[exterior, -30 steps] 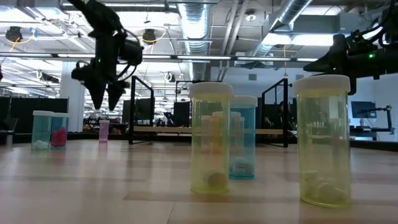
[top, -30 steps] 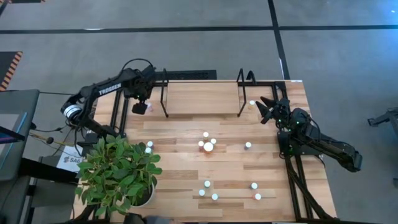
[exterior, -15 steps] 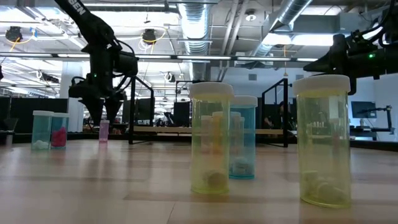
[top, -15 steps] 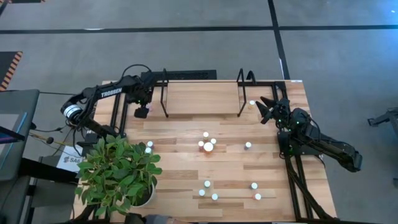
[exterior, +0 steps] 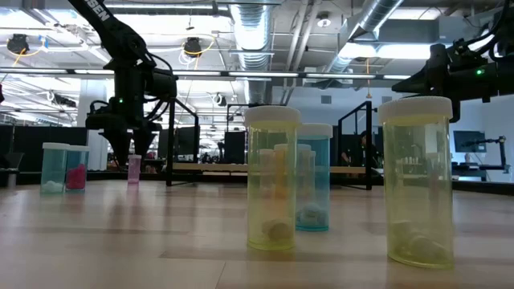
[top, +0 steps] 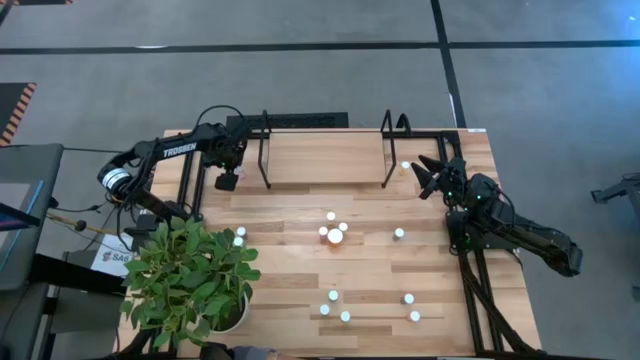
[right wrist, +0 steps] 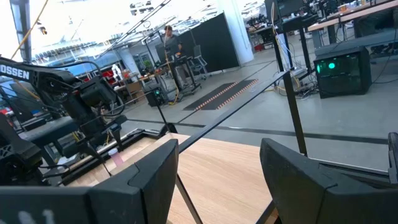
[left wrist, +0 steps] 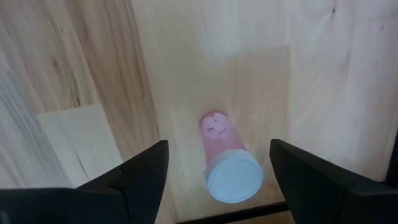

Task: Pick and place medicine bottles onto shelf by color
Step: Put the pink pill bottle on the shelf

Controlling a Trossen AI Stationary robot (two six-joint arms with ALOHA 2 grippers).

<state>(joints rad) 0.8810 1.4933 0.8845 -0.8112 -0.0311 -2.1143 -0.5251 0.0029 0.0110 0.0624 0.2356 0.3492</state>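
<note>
A pink medicine bottle (left wrist: 222,142) with a pale cap (left wrist: 234,180) stands upright on the tabletop, just left of the shelf's left end loop (top: 265,150); it also shows in the low view (exterior: 134,169). My left gripper (left wrist: 217,149) is open and points down, one finger on either side of the bottle and a little above it, touching nothing (exterior: 131,148). My right gripper (top: 428,172) is open and empty, held in the air by the shelf's right end. The shelf (top: 325,157) stands at the table's far edge. One bottle (top: 405,165) stands beside its right end loop.
Several bottles stand loose on the table: a cluster at the middle (top: 335,232), one to its right (top: 398,233), two by the plant (top: 240,238), others near the front (top: 335,305). A potted plant (top: 190,280) fills the near left corner. Yellow bottles (exterior: 273,177) stand close in the low view.
My left gripper has gone down over the pink bottle and turned from a slant to pointing straight down, its fingers now on either side of the cap. The bottle has stayed in place.
</note>
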